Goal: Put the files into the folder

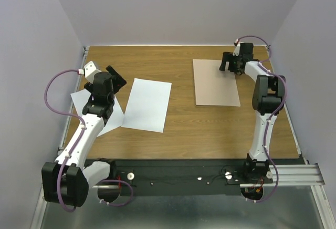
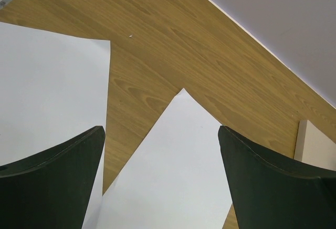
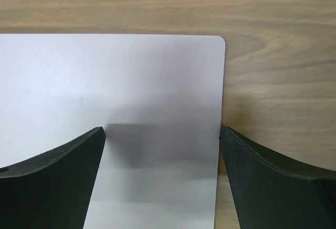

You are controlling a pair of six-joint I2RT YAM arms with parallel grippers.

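- A black mounting rail (image 1: 184, 176) runs along the near edge of the wooden table (image 1: 184, 134), carrying both arm bases.
- The folder (image 1: 216, 82) – a thin tan cardboard panel – lies flat on the table's far right part.
- The right gripper (image 1: 229, 63) hovers over the folder's far right corner. In its wrist view the fingers (image 3: 52, 187) stand well apart: one is above the folder (image 3: 115, 82), the other above bare wood just past the folder's right edge. They grip nothing, and I cannot tell whether they touch the surface.
- The files are two white sheets, both left of the folder and apart from it.
- The nearer sheet (image 1: 147, 104) lies flat and slightly tilted, with a strip of bare wood between it and the folder.
- The farther sheet (image 1: 94, 108) lies beyond it, partly hidden beneath the left arm – their near corners meet.
- The left gripper (image 1: 115, 76) hangs above the gap between the sheets, fingers spread wide and empty.
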